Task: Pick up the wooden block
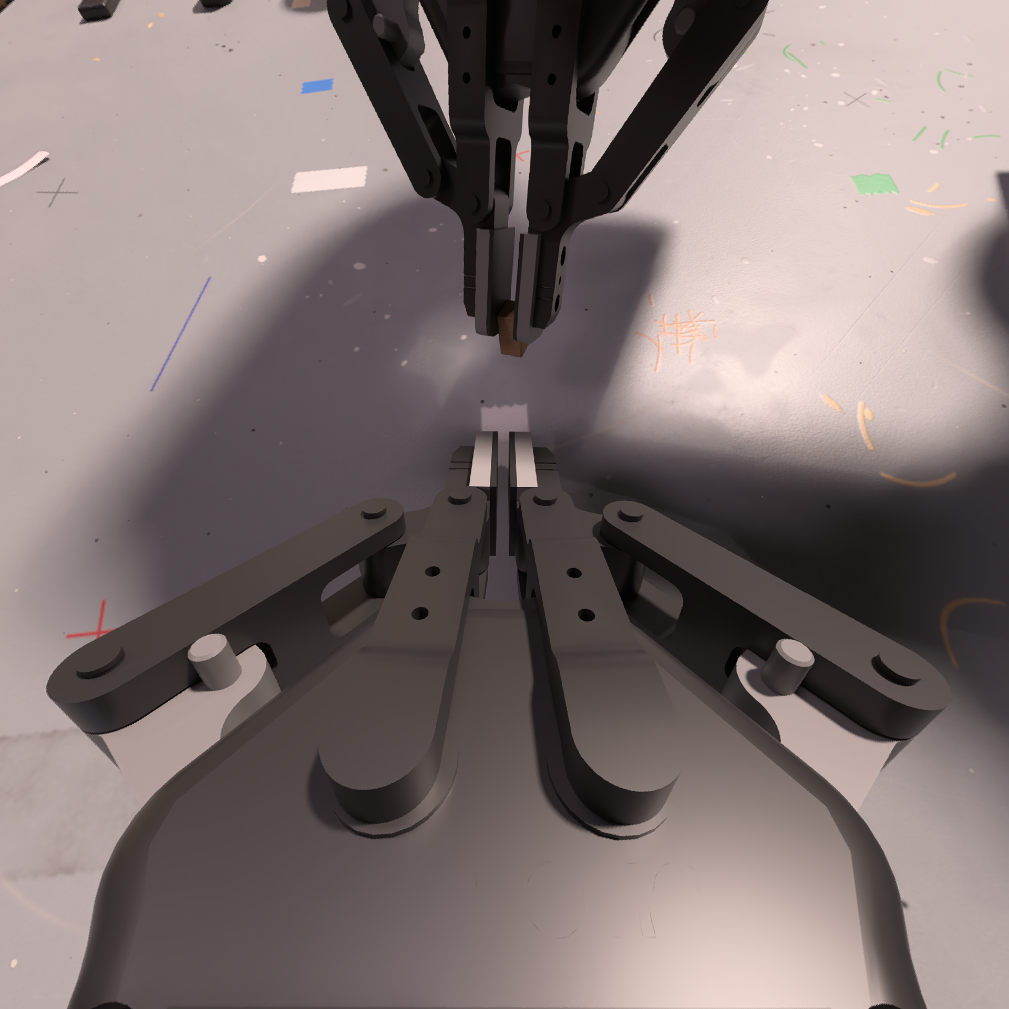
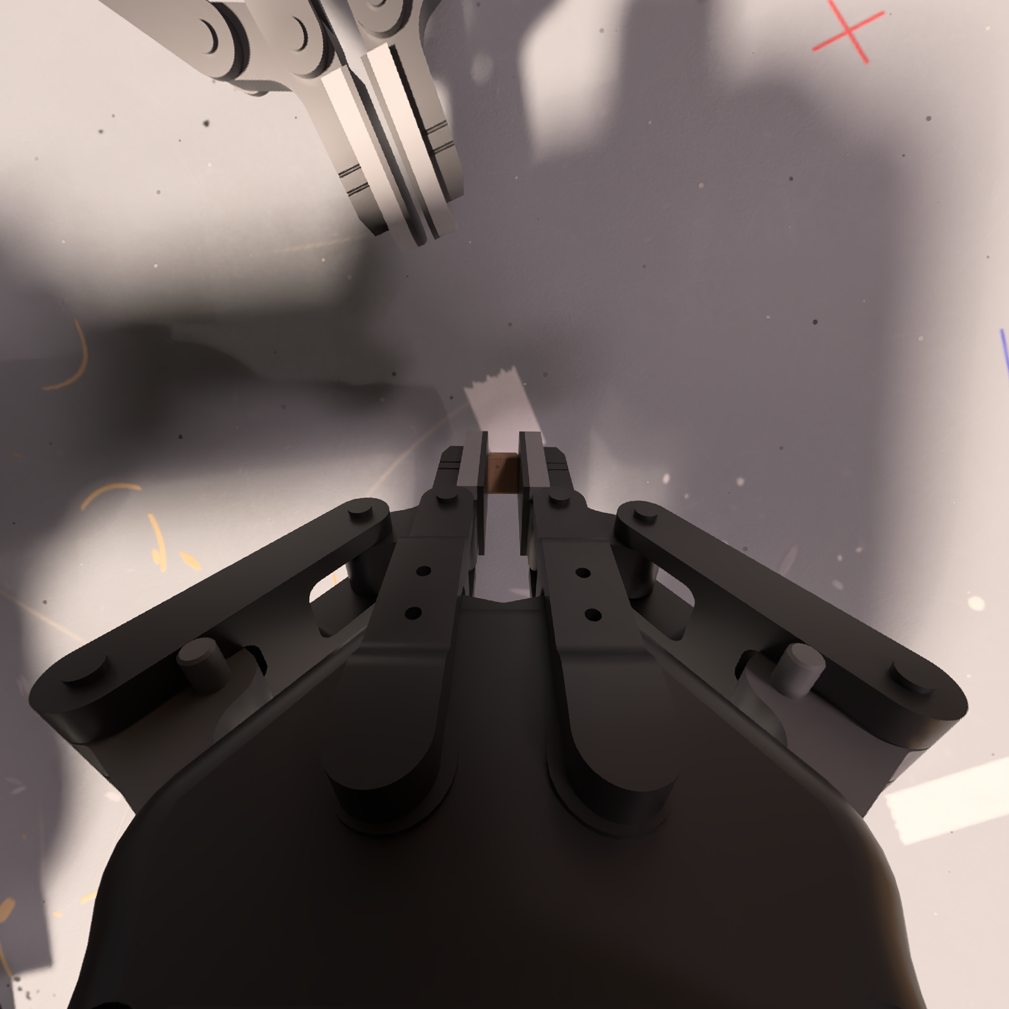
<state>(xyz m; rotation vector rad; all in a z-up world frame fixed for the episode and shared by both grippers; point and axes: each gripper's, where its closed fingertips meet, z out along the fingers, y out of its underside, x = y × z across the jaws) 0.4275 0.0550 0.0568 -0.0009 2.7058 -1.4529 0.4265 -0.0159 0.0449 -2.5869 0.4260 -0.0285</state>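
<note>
You had loads of free tabletop [image 1: 164, 338] all round with no edge in sight, your right gripper [image 2: 503, 474] was pinching the wooden block [image 2: 502, 473] between its pads, lifted above white tape [image 2: 499, 407], and at 12 o'clock your left gripper [image 2: 417, 229] hovered nearly closed, empty.

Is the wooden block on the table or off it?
Off: the right tool grips the wooden block, which hangs above the table.

Bright from above, with broad soft-edged shadows across the middle of the table [image 1: 164, 491]. Wide-angle stretching at frame edges. Dim lower foreground in the right wrist view.
</note>
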